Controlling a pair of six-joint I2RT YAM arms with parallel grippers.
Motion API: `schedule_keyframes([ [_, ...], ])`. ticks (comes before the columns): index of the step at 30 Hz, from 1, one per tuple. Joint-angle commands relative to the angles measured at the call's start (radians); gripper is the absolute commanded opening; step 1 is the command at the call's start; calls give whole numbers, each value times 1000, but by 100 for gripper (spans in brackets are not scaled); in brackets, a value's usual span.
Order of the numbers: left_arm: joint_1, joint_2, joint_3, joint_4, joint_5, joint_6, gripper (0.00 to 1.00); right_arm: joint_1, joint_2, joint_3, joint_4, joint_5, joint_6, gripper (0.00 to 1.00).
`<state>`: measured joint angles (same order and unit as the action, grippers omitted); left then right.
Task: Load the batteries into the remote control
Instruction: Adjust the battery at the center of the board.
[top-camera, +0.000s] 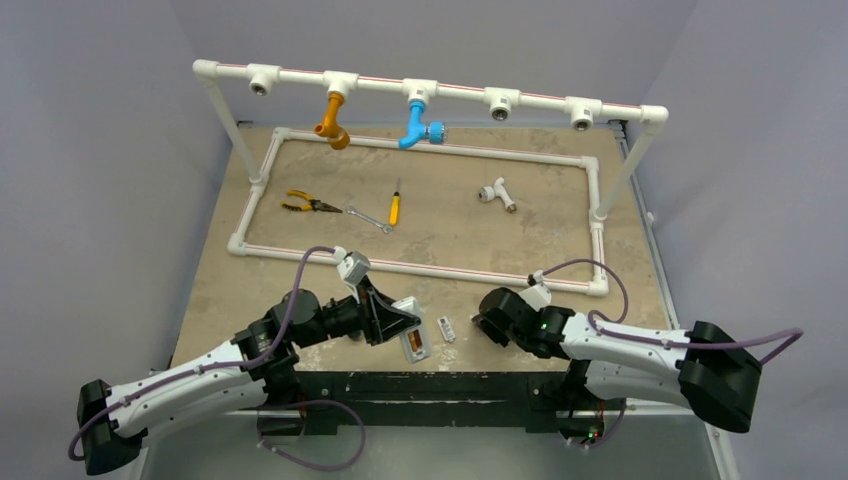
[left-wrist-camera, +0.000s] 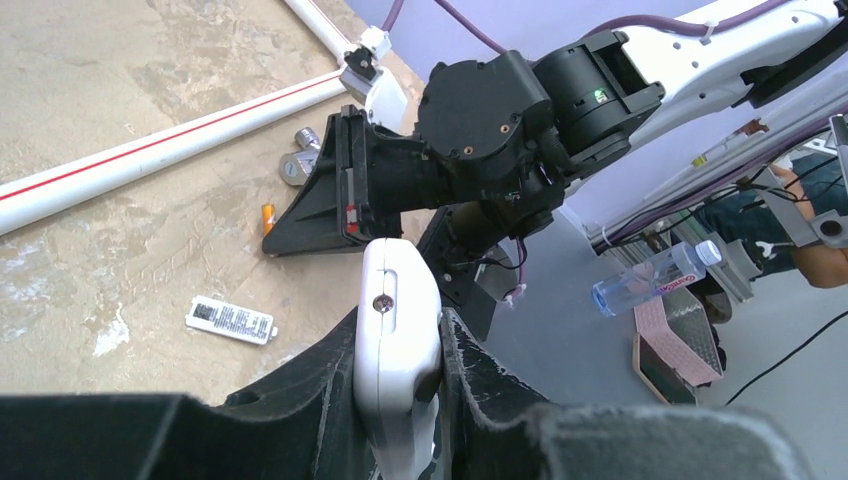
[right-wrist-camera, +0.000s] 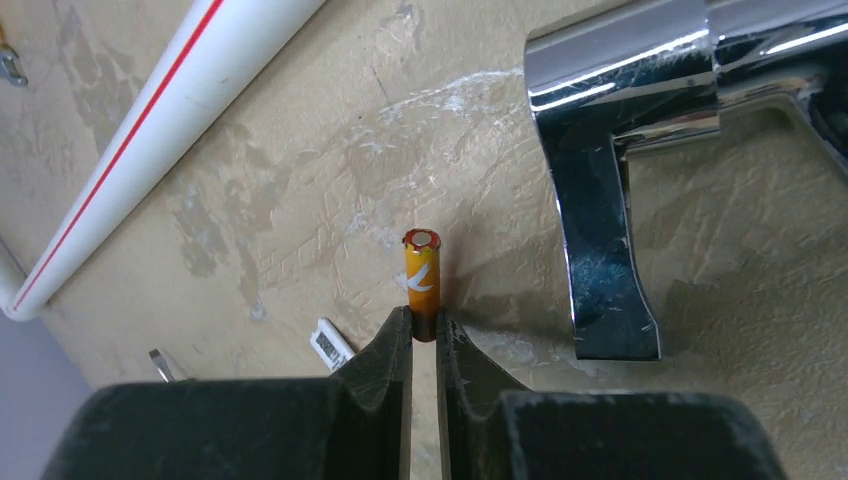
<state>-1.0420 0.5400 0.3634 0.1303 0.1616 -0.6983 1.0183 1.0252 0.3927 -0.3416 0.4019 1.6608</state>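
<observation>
Left fingers (left-wrist-camera: 480, 390) clamped on the remote control (left-wrist-camera: 398, 320), held tilted over the near counter (top-camera: 450, 210) edge, likely to present its bay, while right fingers (right-wrist-camera: 385, 370) pinch one end of a battery (right-wrist-camera: 421, 272) nearby, probably for loading

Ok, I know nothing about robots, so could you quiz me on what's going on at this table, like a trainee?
1. True or false: the left tool holds the remote.
2. What is the right tool pinching? A pliers, B battery, C screwdriver.
3. Fill in: the loose labelled cover lies on the ____.
Key: 1 true; 2 B; 3 table.
</observation>
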Motion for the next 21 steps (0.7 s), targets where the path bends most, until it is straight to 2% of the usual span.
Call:
schedule_keyframes([
  [1,-4,-19,50,0,-23,-22,0,9,51,-8,116,31,161,2],
  [11,-4,-24,35,16,-39,-37,0,9,96,-24,166,-52,163,27],
  [17,-5,-14,37,21,-35,-36,0,9,40,-22,113,-37,138,31],
  [19,-4,-15,38,20,-35,-35,0,9,3,4,77,-11,64,31],
  [21,-4,-19,38,18,-36,-34,0,7,-32,47,79,20,-96,30],
])
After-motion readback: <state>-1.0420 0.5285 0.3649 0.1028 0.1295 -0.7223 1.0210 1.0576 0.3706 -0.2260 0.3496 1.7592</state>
